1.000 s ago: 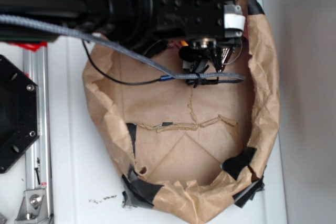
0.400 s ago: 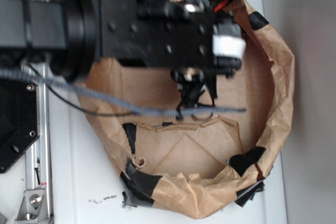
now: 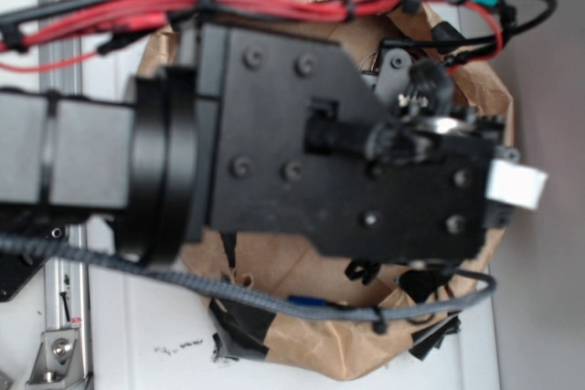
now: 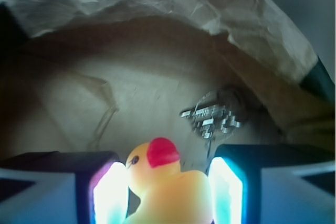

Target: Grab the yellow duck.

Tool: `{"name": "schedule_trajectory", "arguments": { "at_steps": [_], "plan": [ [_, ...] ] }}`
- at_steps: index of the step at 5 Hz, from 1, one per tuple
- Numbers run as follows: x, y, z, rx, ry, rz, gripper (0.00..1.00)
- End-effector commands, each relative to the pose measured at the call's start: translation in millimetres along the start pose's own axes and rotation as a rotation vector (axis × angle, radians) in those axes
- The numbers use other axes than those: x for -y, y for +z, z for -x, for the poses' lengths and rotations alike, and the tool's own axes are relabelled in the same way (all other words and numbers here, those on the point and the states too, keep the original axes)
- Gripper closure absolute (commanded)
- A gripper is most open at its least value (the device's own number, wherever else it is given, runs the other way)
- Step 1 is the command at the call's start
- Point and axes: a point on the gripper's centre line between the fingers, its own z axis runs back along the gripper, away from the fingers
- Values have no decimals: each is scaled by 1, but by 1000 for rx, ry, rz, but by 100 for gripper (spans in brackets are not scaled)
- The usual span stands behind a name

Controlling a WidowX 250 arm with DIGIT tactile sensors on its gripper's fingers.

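Exterior view shows the largest thing first: a crumpled brown paper basin (image 3: 475, 317), patched with black tape, lying on a white table (image 3: 137, 335); the black WidowX arm (image 3: 302, 171) fills most of the frame above it, trailing red wires and a grey braided cable, and hides much of the basin floor; neither duck nor fingertips can be seen from here.

The wrist view gives what matters; the paper wall rises behind, a small cluster of metal keys (image 4: 212, 116) rests on the floor further off, and nearest the lens sits the yellow duck (image 4: 165, 184), red beak turned slightly right and away from the camera; it lies directly between the two pads of the gripper (image 4: 168, 192), left pad (image 4: 109, 192) close against its head, right pad (image 4: 227, 190) just beside its body.

The jaws stand narrowed about the duck; whether they press it or merely bracket it cannot be told; the glare hides the contact. By my judgement the duck is centred, so squeezing shut needs no sideways correction.
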Motion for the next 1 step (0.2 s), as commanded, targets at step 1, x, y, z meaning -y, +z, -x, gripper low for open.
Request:
{"name": "schedule_trajectory", "arguments": {
  "at_steps": [1],
  "plan": [
    [-1, 29, 8, 90, 289, 74, 100]
  ]
}}
